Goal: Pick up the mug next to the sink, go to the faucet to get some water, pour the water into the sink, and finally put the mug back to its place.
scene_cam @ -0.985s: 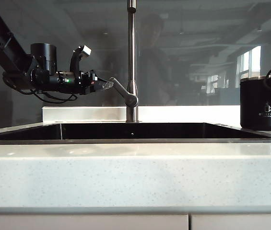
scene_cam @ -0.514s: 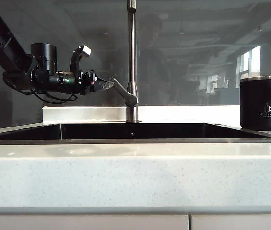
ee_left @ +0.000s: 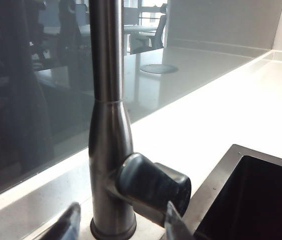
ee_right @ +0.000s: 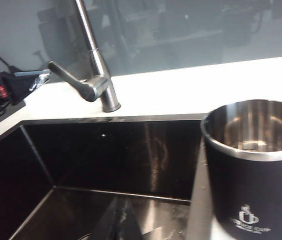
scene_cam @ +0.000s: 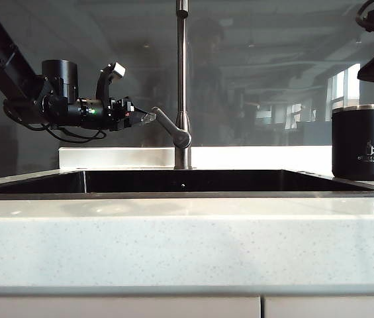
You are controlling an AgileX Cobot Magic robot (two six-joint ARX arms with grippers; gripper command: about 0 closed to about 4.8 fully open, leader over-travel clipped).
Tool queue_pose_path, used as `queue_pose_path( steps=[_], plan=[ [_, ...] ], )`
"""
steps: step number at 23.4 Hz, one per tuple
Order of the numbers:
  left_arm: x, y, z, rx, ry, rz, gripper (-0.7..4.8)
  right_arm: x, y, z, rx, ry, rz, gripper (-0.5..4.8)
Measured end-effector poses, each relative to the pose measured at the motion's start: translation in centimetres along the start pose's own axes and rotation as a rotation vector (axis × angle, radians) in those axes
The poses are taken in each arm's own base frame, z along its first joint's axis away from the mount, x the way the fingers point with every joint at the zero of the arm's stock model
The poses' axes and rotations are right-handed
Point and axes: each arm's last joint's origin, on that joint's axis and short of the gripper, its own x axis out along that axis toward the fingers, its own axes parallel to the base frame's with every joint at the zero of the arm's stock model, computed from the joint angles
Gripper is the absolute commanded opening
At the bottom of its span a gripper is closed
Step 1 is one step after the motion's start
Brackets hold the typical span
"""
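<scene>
Since the earlier frames the right arm has lifted away from the mug (scene_cam: 362, 142): a second ago its cable and body crossed the mug's top edge, and now only a dark part of it shows high above the mug, at the upper right corner of the exterior view. The right tool itself is in view there; its jaws have just closed with nothing in them. The left arm has not moved.

The mug stands upright on the white worktop (scene_cam: 187, 245), below the right arm and well clear of it, just beside the sink (scene_cam: 187, 182) on its right end. From the right wrist camera the mug (ee_right: 253, 170) is seen from above, its steel rim bright and its white logo facing the camera (whether any water lies inside I cannot tell).

The left tool (scene_cam: 145, 117) hangs level at the tip of the lever (scene_cam: 170, 128) of the faucet (scene_cam: 182, 79). Its jaws stand apart, one on each side of the lever's end; in the left wrist view the two fingertips (ee_left: 65, 227) flank the lever (ee_left: 153, 185), and contact cannot be judged. The faucet's pipe (ee_left: 107, 100) rises straight just beyond that tool, with the sink's corner (ee_left: 240, 200) to one side.
</scene>
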Motion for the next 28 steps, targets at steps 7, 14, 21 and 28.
queue_pose_path(
  steps=[7,14,21,28],
  plan=[
    [0.0,0.0,0.0,-0.001,0.001,0.0,2.1,0.0,0.0,-0.1,0.001,0.013,-0.003,-0.08],
    [0.1,-0.1,-0.1,-0.003,0.003,-0.001,2.1,-1.8,0.1,0.7,-0.005,0.017,-0.04,-0.08],
    [0.0,0.0,-0.1,-0.004,0.003,-0.001,2.1,-5.2,-1.3,-1.2,-0.009,-0.005,-0.15,-0.08],
    [0.0,0.0,0.0,-0.003,0.003,-0.001,2.1,-7.8,-2.2,-1.6,-0.046,-0.05,-0.275,-0.08]
  ],
)
